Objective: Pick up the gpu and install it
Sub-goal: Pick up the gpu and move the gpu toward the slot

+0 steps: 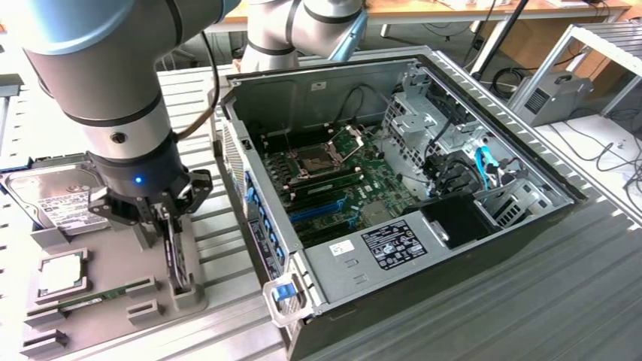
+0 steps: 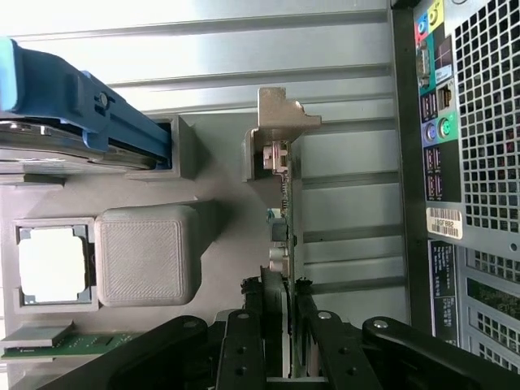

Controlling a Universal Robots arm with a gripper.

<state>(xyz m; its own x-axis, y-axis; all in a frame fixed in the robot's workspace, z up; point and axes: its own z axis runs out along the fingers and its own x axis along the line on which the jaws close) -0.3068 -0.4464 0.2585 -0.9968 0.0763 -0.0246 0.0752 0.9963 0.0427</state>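
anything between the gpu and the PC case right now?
Nothing loose. In the wrist view, only bare ribbed table separates the gpu from the PC case. The exterior view shows the same gap.

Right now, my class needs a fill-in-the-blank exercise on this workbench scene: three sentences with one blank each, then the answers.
1. The gripper straddles the ___, not the memory stick.
2. That card stands on its ___ in the gray holder.
3. The hard drive lies on the exterior view's ___ of the gripper.
Answers: gpu; edge; left.
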